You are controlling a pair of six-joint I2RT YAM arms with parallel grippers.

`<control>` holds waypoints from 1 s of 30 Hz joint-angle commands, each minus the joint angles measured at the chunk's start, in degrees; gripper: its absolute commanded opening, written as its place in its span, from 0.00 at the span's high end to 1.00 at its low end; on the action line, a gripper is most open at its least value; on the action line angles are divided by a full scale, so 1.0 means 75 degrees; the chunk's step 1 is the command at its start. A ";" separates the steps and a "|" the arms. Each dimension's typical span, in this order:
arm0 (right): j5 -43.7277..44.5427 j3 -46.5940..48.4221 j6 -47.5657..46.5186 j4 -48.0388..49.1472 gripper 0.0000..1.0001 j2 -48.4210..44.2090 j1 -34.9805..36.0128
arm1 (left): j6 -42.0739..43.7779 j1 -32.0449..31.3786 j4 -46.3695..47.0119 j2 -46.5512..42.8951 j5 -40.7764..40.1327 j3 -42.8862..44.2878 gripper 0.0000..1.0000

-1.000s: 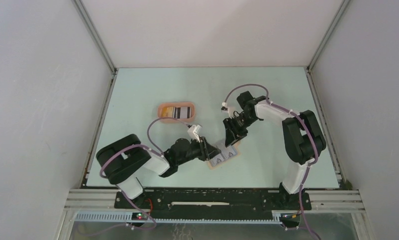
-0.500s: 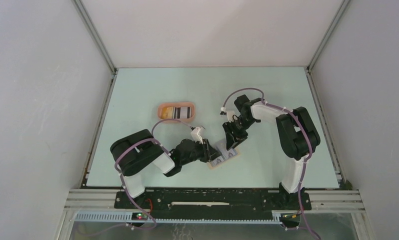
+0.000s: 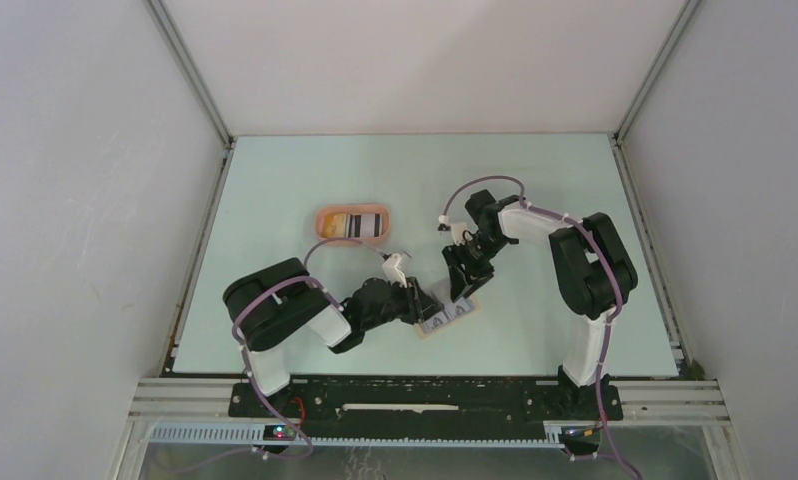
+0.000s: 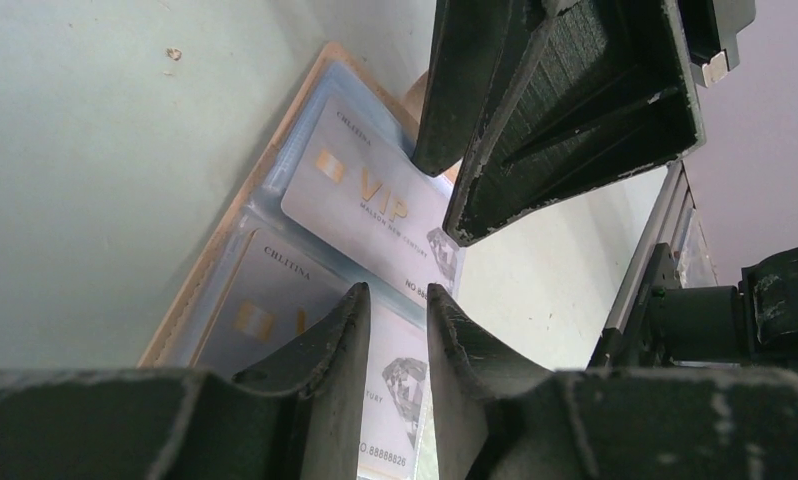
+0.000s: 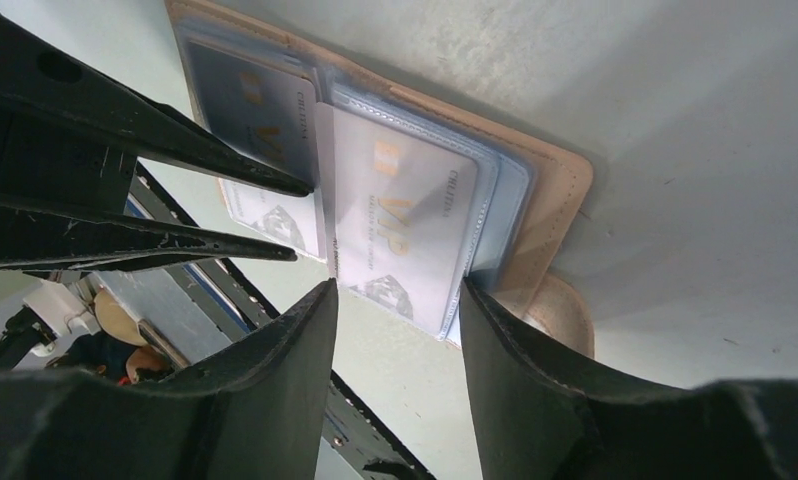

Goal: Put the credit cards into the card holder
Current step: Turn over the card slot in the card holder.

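Note:
The tan card holder lies open on the table between both arms, its clear sleeves facing up. Two pale VIP credit cards sit in the sleeves, one on the right half and one on the left half. My right gripper is open just off the right card's lower edge, nothing between its fingers. My left gripper hovers low over the left card, jaws a narrow gap apart and empty. In the top view the left gripper and right gripper nearly meet over the holder.
A peach oval tray stands at the back left with more cards in it, yellow and striped ones. The holder's snap tab sticks out under my right finger. The table's front edge and frame rail lie in front of the holder.
The left arm's elbow swung right and its gripper settled lower over the holder. The right gripper drew slightly left and its jaws widened a little. The holder stayed put.

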 commanded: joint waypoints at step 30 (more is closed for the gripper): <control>-0.3636 0.0172 -0.0189 -0.0494 0.44 0.0707 -0.0958 | 0.0159 -0.0027 -0.0114 0.0171 -0.0147 0.0202 0.73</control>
